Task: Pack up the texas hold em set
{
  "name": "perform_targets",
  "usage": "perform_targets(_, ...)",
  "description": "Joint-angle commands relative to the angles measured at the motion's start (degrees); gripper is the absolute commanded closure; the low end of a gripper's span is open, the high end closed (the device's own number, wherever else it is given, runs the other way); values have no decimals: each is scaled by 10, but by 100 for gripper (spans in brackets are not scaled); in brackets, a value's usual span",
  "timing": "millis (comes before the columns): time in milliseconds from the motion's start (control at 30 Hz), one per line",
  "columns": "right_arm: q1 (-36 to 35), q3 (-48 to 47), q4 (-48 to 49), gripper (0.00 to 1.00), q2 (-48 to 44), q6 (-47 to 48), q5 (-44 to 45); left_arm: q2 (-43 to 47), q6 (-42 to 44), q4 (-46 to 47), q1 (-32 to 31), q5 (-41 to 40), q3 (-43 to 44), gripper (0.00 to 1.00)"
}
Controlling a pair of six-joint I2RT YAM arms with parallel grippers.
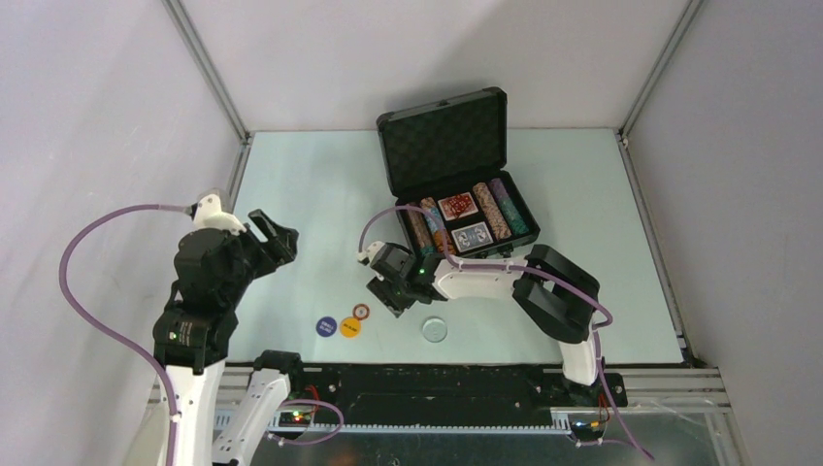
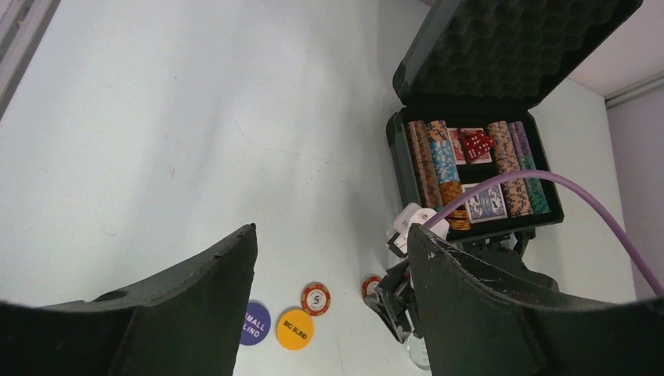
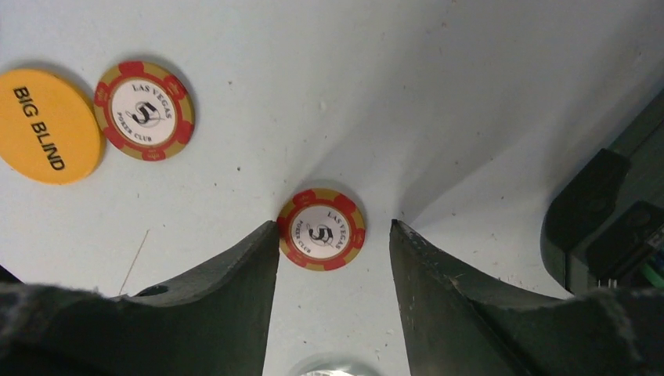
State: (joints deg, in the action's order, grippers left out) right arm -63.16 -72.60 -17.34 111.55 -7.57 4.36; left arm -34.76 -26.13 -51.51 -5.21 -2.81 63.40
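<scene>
lowest in the top view we see a clear disc [image 1: 435,330], a blue button [image 1: 326,326], a yellow button [image 1: 350,327] and a chip [image 1: 361,312] on the counter [image 1: 311,194]. the right tool [image 3: 333,233] is spread around a second chip [image 3: 322,229]. the left tool [image 2: 333,243], centre left, is spread and empty. at upper centre the case [image 1: 446,141] stands open, chip rows [image 1: 493,209] and card decks [image 1: 458,206] inside.

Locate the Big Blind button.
Top view: the Big Blind button lies near the table's near edge, left of centre, beside the blue Small Blind button and a red-rimmed chip.
</scene>
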Motion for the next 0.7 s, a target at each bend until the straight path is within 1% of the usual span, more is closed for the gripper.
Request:
perform_targets(0, -8, -4, -76, 41, 0, -17, 10, 4, -8, 18, 4, 15, -3, 25)
perform_targets(200, -14, -5, -82, 41, 6, -30, -1, 5, -9, 18, 4, 16, -3, 25)
perform_targets(267, -14, -5, -79, 45, 10, -30, -4, 4, -9, 18, 4, 18, -3, 25)
perform_targets(333, -14, -5, -74, 51, 13, -31, -7, 3, -9, 18, 4, 18, -2, 25)
perform_targets(400, -13, -4, -71, 60, 14, -31, -10, 2, -9, 18, 3, 18, -1, 25)
perform_targets(467, -13, -6, -72, 63, 13, -31, -11, 3, -8, 18, 4, 18, -2, 25)
perform_targets(567, -13, -5, -70, 66, 12, -31, -7, 3, -9, 18, 4, 17, -4, 25)
perform_targets(667, -14, -6, -64, 65, 7, -28, -2, 5, -9, 18, 4, 17, -6, 25)
